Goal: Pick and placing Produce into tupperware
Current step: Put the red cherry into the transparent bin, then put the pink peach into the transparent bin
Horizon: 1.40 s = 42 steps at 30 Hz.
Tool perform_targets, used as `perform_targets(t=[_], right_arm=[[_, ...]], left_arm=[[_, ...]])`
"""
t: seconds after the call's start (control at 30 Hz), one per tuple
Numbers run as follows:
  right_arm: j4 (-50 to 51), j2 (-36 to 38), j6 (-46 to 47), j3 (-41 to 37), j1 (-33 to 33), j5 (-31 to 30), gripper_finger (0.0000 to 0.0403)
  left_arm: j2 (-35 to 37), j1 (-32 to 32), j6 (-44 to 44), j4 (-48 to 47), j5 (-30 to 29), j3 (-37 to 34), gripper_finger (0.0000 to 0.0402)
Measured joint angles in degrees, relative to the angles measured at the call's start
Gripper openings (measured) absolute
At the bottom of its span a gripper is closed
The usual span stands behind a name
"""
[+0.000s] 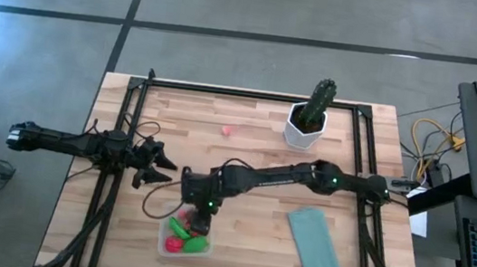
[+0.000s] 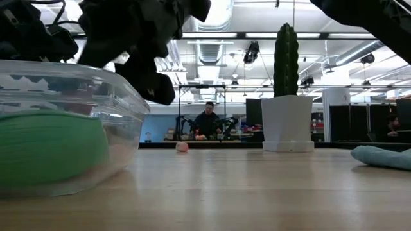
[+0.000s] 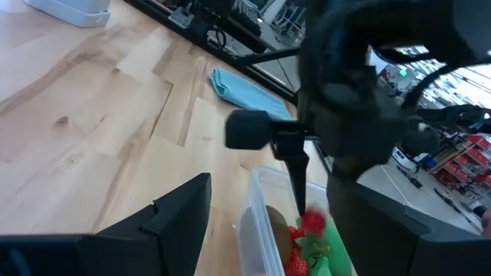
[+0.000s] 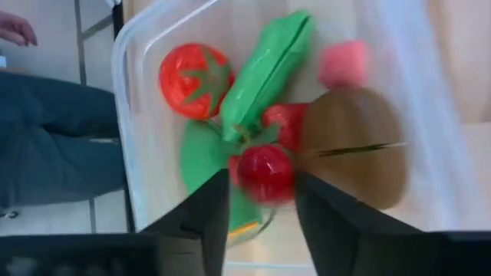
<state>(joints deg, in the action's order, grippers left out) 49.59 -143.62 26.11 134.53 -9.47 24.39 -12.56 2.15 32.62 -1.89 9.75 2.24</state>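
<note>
The right gripper [image 4: 261, 192] is opening, holding nothing, directly above a small glossy red toy fruit [image 4: 265, 172] in the clear square plastic tupperware [image 4: 134, 169] holding the other produce. Light, hard and slippery, I judge; best gripped across its middle. The left gripper [image 1: 151, 165] waits beside, fingers spread.

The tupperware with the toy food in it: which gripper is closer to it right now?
Right. The right gripper hangs directly over the tupperware, with nothing held between its fingers above the produce. The left gripper waits off to the side, away from it, open.
</note>
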Motion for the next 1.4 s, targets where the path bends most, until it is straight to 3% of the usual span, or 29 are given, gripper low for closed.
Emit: perform_targets(t=[0.2,0.43,0.57,0.83,1.07,1.4], right_arm=[[-0.24,0.5,0.26,0.24,-0.02,-3.8,0.0219],[7.03,6.1,1.02,0.65,6.44,-25.19,0.0252],[15.48,5.25,6.45,0.18,15.03,-22.94,0.0247],[14.8,3.29,3.86,0.31,25.16,-23.05,0.0233],[14.23,1.37,1.25,0.28,26.87,-24.34,0.0232],[11.32,-1.85,4.46,0.07,27.15,-27.08,0.0233]], left_arm=[[0.0,0.02,-0.01,0.0,0.0,0.0,0.0246],[0.0,0.02,-0.01,0.0,-0.02,0.0,0.0246],[-0.01,0.01,0.0,0.0,-0.01,0.0,0.0246],[0.0,0.02,0.0,0.0,0.0,0.0,0.0246],[-0.02,0.02,0.0,0.0,0.0,0.0,0.0246],[-0.02,0.02,0.0,0.0,-0.02,0.0,0.0246]])
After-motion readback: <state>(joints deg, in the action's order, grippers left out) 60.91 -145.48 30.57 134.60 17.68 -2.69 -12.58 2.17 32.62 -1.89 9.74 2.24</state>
